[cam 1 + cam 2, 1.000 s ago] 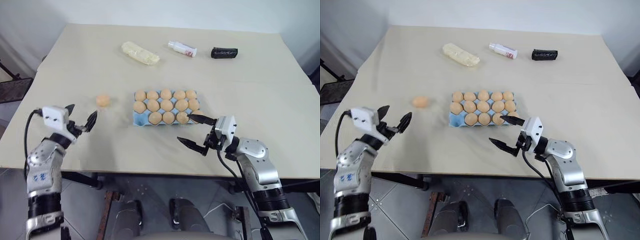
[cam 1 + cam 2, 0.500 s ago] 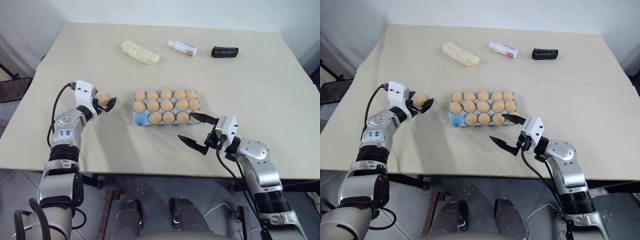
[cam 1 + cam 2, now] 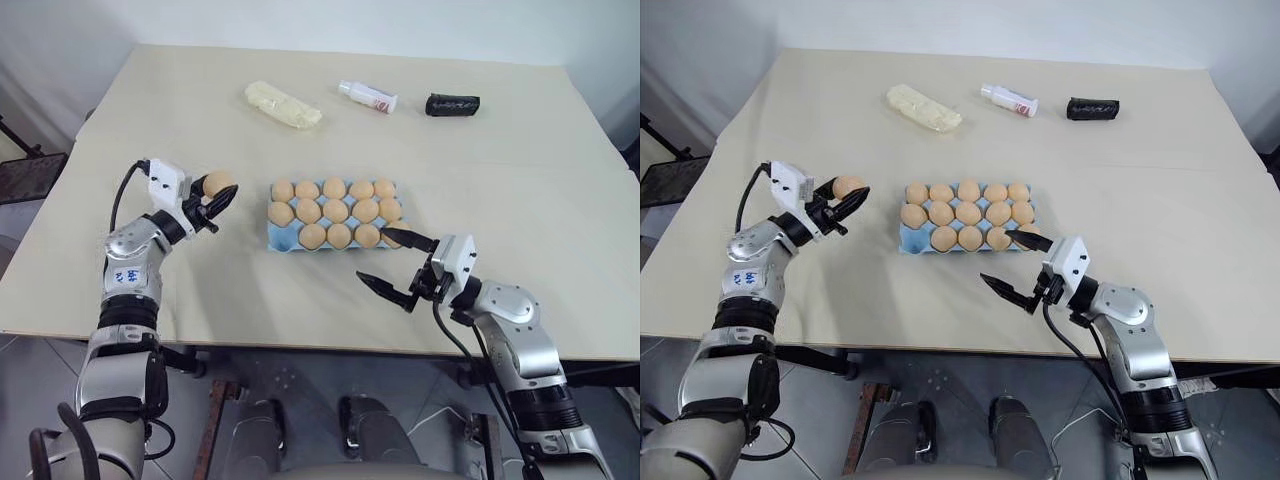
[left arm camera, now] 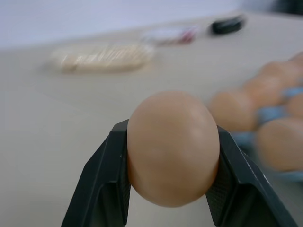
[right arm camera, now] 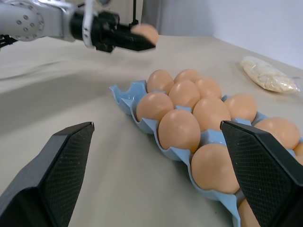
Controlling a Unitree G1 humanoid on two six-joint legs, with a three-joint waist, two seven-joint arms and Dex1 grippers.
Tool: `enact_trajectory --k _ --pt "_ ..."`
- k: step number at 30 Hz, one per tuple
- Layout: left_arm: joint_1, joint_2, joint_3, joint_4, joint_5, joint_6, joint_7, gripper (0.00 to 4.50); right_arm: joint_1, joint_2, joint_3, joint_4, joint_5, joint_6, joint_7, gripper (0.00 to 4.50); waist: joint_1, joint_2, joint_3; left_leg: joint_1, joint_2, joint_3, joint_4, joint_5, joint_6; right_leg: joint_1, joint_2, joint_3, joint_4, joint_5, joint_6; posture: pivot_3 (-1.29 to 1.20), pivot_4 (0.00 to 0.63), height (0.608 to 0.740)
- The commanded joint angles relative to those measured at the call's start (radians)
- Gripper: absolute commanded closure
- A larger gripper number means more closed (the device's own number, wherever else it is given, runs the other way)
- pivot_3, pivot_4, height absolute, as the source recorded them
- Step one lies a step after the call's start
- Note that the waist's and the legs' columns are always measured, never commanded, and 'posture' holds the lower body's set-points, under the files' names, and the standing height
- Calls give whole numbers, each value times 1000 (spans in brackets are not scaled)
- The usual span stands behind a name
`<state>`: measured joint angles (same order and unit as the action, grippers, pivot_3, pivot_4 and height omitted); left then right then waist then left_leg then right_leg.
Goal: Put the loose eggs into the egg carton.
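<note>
A tan-orange egg (image 3: 217,183) is clamped between the black fingers (image 4: 102,184) of my left gripper (image 3: 219,190), which is shut on it and holds it off the table, a short way left of the egg carton. In the left wrist view the egg (image 4: 173,147) sits squarely between both pads. The light blue egg carton (image 3: 274,238) lies at the table's middle with several eggs in its cups; its near-left corner cup looks bare. My right gripper (image 3: 375,257) stands open at the carton's near-right corner, holding nothing, one fingertip over the carton's edge.
Along the far side of the table lie a pale yellow lumpy oblong (image 3: 283,104), a small white bottle (image 3: 367,96) and a black cylinder (image 3: 452,104). The table's front edge (image 3: 300,345) runs just below my right gripper.
My left gripper reached the egg on the table, shut on it and lifted it, shifting slightly right toward the carton. The right arm has stayed put.
</note>
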<state>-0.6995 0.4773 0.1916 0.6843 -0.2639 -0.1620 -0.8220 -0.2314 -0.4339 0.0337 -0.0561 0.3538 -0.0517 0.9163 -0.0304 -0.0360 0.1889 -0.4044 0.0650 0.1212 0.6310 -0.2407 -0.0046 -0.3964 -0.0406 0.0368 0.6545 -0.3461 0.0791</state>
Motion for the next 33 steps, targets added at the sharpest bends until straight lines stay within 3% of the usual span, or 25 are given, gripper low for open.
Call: enact_trajectory --k 1,6,11,14,19,23,33 --pt "64 -4 -60 -190 -43 10 -134 2716 -6 4 -14 -15 4 -26 -4 0 0 0 0 0 0 0 0 0 0 0 0 0 0 0 0 0 150 740" --pt "110 -23 -142 -283 -19 51 -183 2716 -15 10 -7 -8 2 -31 -6 0 1 0 0 0 0 -1 2 1 1 1 0 0 2 0 0 0 150 740" --pt "81 -55 -186 -178 31 12 -175 2716 -9 12 -6 -22 2 -27 -9 0 0 0 0 1 -1 -1 2 1 2 1 -1 0 2 0 0 0 150 740" --pt "66 -66 -176 -159 19 29 -166 1979 2 10 -10 -37 2 -25 -17 0 -1 0 0 1 -1 -1 2 1 2 1 0 1 2 0 0 0 150 740" --pt "61 -57 -150 -162 12 13 -159 359 13 3 -20 -55 4 -24 -31 0 -1 0 0 0 -1 -1 1 1 2 1 0 0 2 0 0 0 150 740" --pt "107 -10 -112 -234 -11 36 -166 359 23 -6 -27 -67 8 -23 -31 0 -2 0 0 1 0 -1 1 1 2 1 0 0 2 0 0 0 150 740" --pt "460 216 62 -460 -64 88 -175 359 102 -115 -100 -49 43 -21 32 0 -13 0 0 1 0 -4 -1 1 1 2 -3 6 0 -1 -2 0 150 740"
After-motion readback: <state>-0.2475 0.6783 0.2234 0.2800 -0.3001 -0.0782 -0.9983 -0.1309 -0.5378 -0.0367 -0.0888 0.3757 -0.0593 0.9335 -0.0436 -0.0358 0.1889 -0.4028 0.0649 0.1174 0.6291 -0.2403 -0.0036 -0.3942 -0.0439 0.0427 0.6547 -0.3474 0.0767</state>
